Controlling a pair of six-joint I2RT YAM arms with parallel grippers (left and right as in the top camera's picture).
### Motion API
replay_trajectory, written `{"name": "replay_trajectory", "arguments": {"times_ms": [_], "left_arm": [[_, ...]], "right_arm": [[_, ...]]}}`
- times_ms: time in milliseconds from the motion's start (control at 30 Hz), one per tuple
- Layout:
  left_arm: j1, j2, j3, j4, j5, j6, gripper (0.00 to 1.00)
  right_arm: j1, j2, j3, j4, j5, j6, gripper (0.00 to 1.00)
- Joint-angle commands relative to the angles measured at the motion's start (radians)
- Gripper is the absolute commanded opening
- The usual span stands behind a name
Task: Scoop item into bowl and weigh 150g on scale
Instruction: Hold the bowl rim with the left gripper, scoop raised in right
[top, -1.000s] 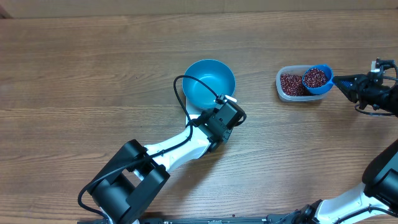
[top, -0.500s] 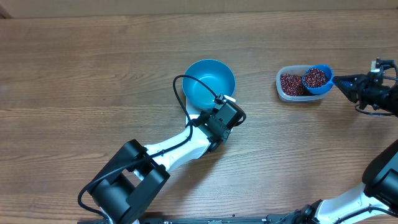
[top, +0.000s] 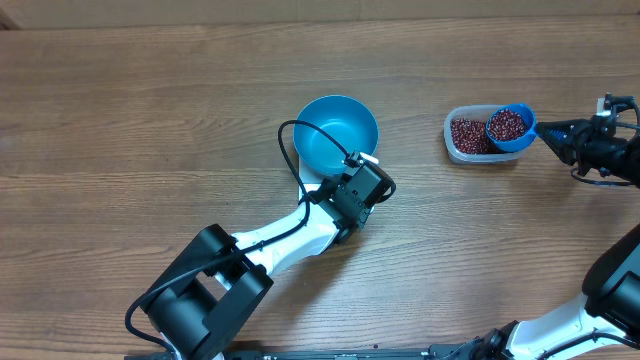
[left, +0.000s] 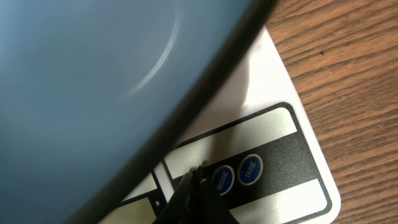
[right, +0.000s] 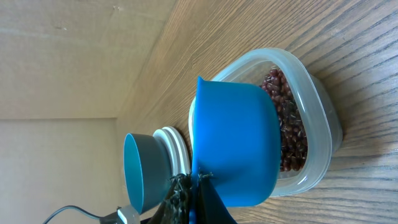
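The blue bowl (top: 338, 132) sits on the white scale (left: 273, 143), filling most of the left wrist view (left: 93, 81). My left gripper (left: 198, 177) is shut with nothing in it, its tip on the scale's dark front panel just left of the MODE button. My right gripper (top: 556, 130) is shut on the handle of a small blue scoop (top: 510, 127) heaped with red-brown beans. The scoop (right: 236, 143) hangs over the clear tub (right: 314, 124), which holds more beans (right: 289, 124). The overhead view hides most of the scale under the bowl and the left arm.
The tub (top: 462, 150) stands on the wooden table to the right of the bowl, with a gap of bare wood between them. The left arm's black cable loops over the bowl's near rim. The right wrist view shows the bowl (right: 146, 171) beyond the scoop.
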Motion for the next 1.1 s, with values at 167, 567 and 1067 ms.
{"name": "replay_trajectory", "arguments": {"times_ms": [167, 567, 1067], "left_arm": [[0.006, 0.026, -0.007, -0.006, -0.021, 0.018, 0.04], [0.006, 0.039, -0.009, -0.007, -0.021, 0.018, 0.05], [0.012, 0.075, -0.009, 0.013, -0.021, 0.011, 0.05]], "right_arm": [[-0.001, 0.001, -0.005, 0.006, -0.027, -0.008, 0.04], [-0.001, 0.001, -0.005, 0.006, -0.027, -0.008, 0.04], [-0.001, 0.001, -0.005, 0.006, -0.026, -0.008, 0.04]]}}
